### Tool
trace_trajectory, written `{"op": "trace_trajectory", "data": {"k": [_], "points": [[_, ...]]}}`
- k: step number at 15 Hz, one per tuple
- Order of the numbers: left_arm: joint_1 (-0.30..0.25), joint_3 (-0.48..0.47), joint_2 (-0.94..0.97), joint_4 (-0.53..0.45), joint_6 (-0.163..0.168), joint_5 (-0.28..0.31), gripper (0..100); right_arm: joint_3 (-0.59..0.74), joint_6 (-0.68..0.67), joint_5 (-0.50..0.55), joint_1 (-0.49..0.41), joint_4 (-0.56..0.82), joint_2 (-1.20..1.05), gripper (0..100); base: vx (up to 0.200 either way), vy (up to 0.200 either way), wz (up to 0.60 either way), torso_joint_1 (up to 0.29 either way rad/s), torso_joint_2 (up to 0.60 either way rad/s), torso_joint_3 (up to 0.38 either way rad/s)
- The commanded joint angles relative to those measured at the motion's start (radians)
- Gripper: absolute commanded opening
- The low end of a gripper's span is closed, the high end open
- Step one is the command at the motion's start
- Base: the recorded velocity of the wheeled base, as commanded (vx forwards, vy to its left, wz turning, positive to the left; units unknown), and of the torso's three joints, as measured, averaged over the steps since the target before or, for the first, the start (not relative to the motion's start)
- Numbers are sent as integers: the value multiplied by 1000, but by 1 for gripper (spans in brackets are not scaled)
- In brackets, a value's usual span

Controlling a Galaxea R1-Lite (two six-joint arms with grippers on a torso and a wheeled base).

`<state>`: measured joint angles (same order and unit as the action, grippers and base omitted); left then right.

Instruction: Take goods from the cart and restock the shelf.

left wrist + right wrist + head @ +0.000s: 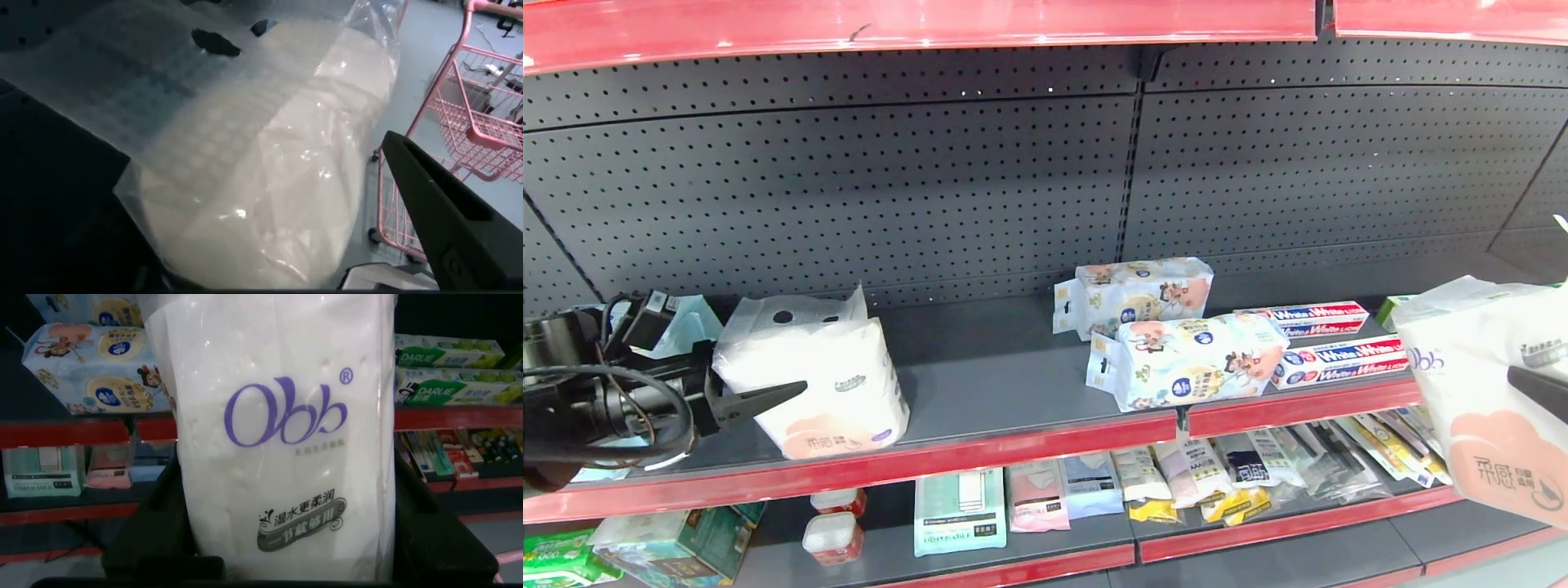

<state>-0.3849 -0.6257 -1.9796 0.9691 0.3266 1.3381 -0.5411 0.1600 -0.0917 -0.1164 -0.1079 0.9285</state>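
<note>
Two soft goods matter here. The first tissue pack point(825, 367) stands upright on the left part of the shelf point(988, 384), close to its red front edge point(931, 447). The left gripper point(772, 371) is around it with the fingers apart. It looks released, not squeezing. The second tissue pack point(1494, 384) is off the shelf, at the near right, clenched in the right gripper point(1531, 388).

I think the left arm has the bigger risk. The pack's loose film top is just beside the open fingers. If the arm backs out at a slant, a finger could catch the film and drag the pack over the red edge. The second pack is soft and is held around its middle, so it may sag or slip on the way in. The free space lies between the first pack and the wipes packs point(1176, 359). An entry too far right could push the wipes or the toothpaste boxes point(1339, 359).

The left wrist view shows a gap between one finger point(433, 212) and the film, which the head view does not make plain. It also shows the pink cart point(482, 122) behind. The right wrist view shows dark fingers on both sides of the second pack, while the head view gives one fingertip and the free place on the shelf.
</note>
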Motion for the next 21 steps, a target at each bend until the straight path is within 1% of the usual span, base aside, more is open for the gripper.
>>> {"op": "trace_trajectory", "data": {"k": [1,2,3,4,11,12,14,15,16,17,18,19,20,21], "points": [[0,43,102,2,-44,0,100,3,1,0,1,0,-4,0,0,0,0,0,0,0],[0,49,123,2,-60,-2,100,3,1,0,1,-1,-4,0,0,0,0,0,0,0],[-2,51,140,2,-66,-7,100,1,1,0,1,-1,-5,0,0,0,0,0,0,0],[-5,51,146,6,-64,-22,100,1,1,0,1,-1,-10,0,0,0,0,0,0,0],[-17,51,180,52,-75,-56,100,7,0,0,1,0,-40,0,0,0,0,0,0,0],[-22,47,202,52,-83,-83,100,7,0,0,1,2,-51,0,0,0,0,0,0,0],[-22,47,240,54,-109,-139,100,13,0,0,1,2,-63,0,0,0,0,0,0,0],[-22,51,268,54,-130,-186,100,15,0,0,1,2,-69,0,0,0,0,0,0,0],[-22,54,294,54,-152,-250,100,16,-2,0,1,2,-71,0,0,0,0,0,0,0],[-22,55,304,54,-164,-283,100,20,0,0,1,2,-76,0,0,0,0,0,0,0],[-20,60,346,54,-208,-379,100,30,0,-2,1,2,-82,0,0,0,0,0,0,0],[-19,69,373,54,-236,-442,100,33,-4,-3,1,0,-82,0,0,0,0,0,0,0],[-14,75,389,54,-253,-497,100,38,-4,-3,1,0,-82,0,0,0,0,0,0,0],[3,75,407,52,-282,-645,100,56,-8,-3,1,-1,-82,0,0,0,0,0,0,0]]}}
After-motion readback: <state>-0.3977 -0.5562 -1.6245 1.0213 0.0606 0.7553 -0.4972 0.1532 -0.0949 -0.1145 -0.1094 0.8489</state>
